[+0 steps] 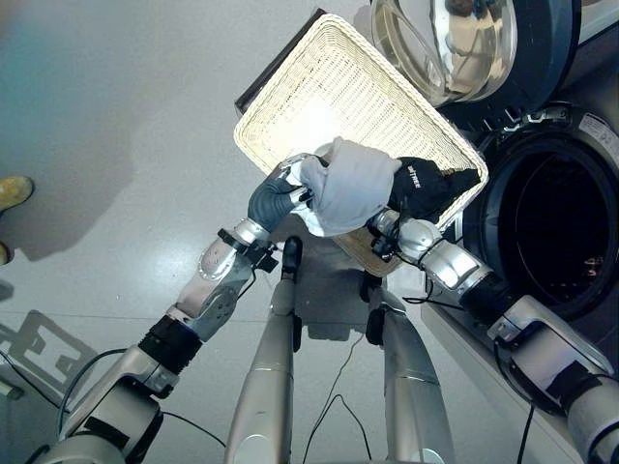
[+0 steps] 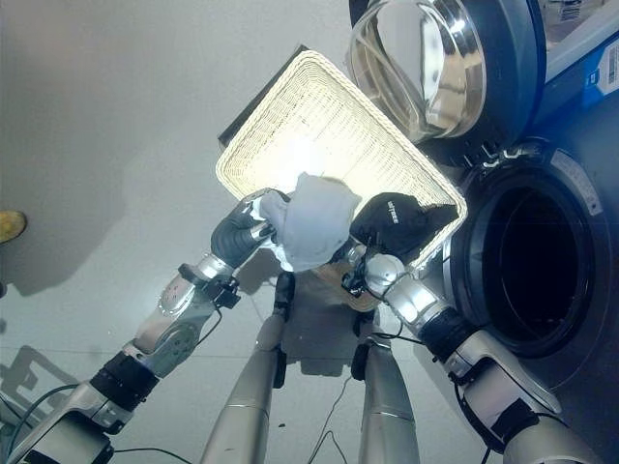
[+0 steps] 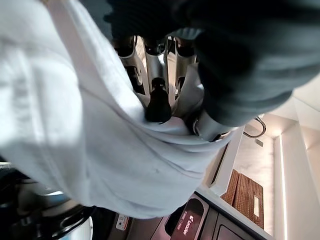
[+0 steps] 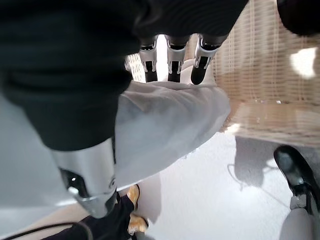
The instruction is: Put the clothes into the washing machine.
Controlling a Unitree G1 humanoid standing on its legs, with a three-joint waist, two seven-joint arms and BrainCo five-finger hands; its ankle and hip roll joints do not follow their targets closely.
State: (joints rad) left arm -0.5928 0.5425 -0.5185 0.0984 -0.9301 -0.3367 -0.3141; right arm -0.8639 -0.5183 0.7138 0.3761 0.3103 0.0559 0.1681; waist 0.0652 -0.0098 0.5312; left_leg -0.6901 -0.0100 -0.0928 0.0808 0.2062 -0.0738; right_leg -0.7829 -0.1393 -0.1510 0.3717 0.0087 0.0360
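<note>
A pale grey-white cloth [image 1: 348, 184] hangs bunched over the near edge of the woven basket [image 1: 290, 77]. Both hands hold it. My left hand [image 1: 276, 198] grips its left side; in the left wrist view its fingers [image 3: 150, 60] and thumb curl into the cloth [image 3: 75, 125]. My right hand [image 1: 424, 186] is on the cloth's right side, fingers [image 4: 170, 62] over the fabric [image 4: 165, 115] and thumb beneath. To the right, the washing machine's dark drum opening [image 1: 551, 222] stands open, with its round door [image 1: 455, 39] swung out above it.
The basket sits on a dark board [image 1: 276, 60] on the grey floor, just left of the machine. A person's yellow shoe [image 1: 14, 191] shows at the far left edge.
</note>
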